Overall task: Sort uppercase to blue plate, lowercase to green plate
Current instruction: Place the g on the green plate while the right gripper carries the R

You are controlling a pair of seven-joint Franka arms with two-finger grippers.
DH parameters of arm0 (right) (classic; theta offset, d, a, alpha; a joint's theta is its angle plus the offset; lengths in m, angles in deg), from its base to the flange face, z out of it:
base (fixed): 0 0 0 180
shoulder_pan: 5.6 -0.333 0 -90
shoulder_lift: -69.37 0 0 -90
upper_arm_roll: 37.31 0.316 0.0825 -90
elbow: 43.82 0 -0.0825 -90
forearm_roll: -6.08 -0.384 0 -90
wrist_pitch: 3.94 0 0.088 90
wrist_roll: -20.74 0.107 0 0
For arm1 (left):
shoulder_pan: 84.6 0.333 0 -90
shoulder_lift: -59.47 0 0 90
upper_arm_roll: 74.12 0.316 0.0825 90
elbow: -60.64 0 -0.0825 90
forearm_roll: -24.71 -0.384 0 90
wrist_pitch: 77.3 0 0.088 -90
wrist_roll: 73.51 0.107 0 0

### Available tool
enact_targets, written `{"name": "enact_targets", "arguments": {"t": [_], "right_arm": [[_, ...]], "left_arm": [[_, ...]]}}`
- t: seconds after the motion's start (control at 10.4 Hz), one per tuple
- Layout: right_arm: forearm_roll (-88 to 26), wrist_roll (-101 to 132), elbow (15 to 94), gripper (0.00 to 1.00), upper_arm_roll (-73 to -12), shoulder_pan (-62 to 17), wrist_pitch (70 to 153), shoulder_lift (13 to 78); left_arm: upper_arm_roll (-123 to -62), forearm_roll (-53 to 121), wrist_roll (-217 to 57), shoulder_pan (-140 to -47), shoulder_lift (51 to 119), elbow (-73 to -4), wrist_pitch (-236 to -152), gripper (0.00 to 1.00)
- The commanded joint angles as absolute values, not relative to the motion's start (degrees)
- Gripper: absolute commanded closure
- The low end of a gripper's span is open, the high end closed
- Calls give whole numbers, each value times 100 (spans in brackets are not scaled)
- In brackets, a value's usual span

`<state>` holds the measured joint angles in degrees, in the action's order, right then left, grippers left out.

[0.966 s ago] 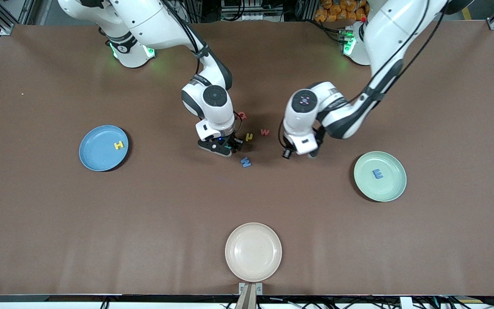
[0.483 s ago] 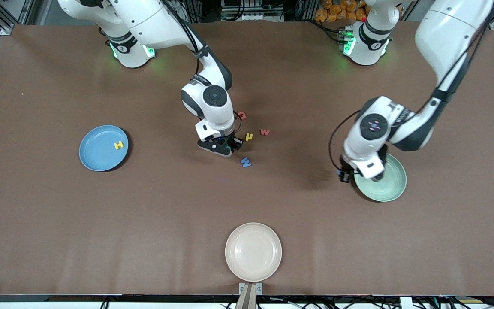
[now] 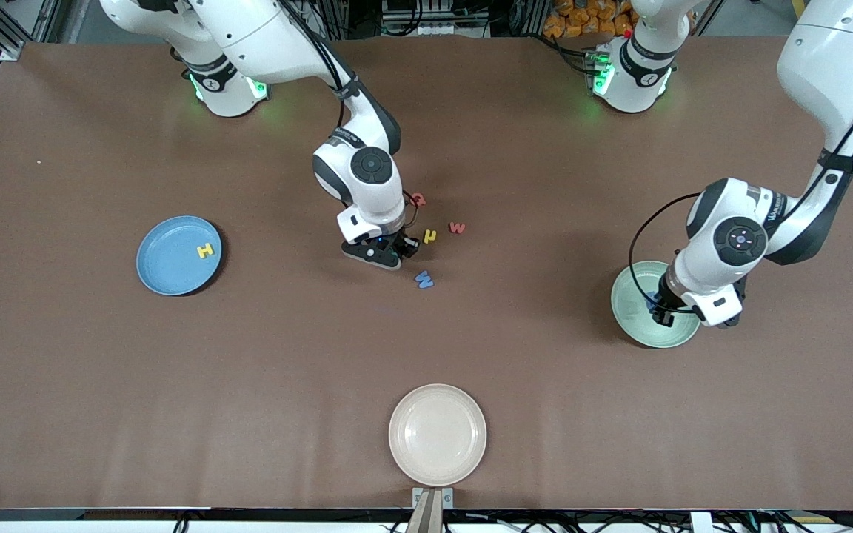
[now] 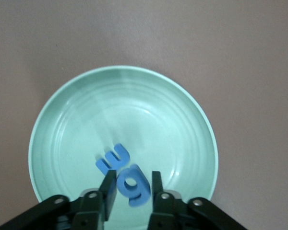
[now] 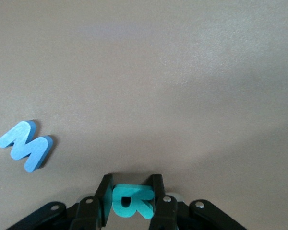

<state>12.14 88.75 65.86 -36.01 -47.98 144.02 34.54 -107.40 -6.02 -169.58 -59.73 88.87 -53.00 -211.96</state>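
Observation:
My left gripper [image 4: 131, 186] is over the green plate [image 4: 86, 120], shut on the small blue g [image 4: 134, 184]. The blue E-like letter [image 4: 113, 159] lies in that plate beside it. My right gripper [image 5: 130, 191] is low at the table's middle [image 3: 399, 254], shut on the teal R [image 5: 129, 201]. The blue W [image 3: 424, 279] lies just nearer the camera, also in the right wrist view [image 5: 26, 146]. The yellow h [image 3: 430, 236], red w [image 3: 457, 227] and red Q [image 3: 418, 198] lie beside the right hand. The yellow H [image 3: 206, 250] is in the blue plate [image 3: 167, 270].
A cream-white plate [image 3: 437, 433] sits at the table's near edge. The green plate [image 3: 634, 318] is toward the left arm's end, the blue plate toward the right arm's end. The loose letters cluster close round the right gripper.
My left arm has swung from the table's middle to over the green plate, carrying the blue g. My right gripper has stayed in place on the teal R.

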Motion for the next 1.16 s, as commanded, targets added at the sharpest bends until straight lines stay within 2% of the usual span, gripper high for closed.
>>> {"name": "enact_targets", "arguments": {"t": [0.0,0.48,0.87,1.06], "right_arm": [[1285,8798,6534,68,-3573,-4744,14460,3351],[1259,8273,6473,72,-3573,-4508,14127,3448],[1224,7202,6438,73,-3555,-3990,13512,3667],[577,6019,6403,73,-3625,-3735,12924,3912]], "left_arm": [[-10831,-745,-16975,-5990,8777,-5362,-20993,0],[-11402,-649,-17072,-6052,8829,-5380,-20914,0],[-11420,-649,-17405,-6656,8952,-5432,-20852,0],[-11420,-649,-17782,-7218,9040,-5424,-20843,0]]}}
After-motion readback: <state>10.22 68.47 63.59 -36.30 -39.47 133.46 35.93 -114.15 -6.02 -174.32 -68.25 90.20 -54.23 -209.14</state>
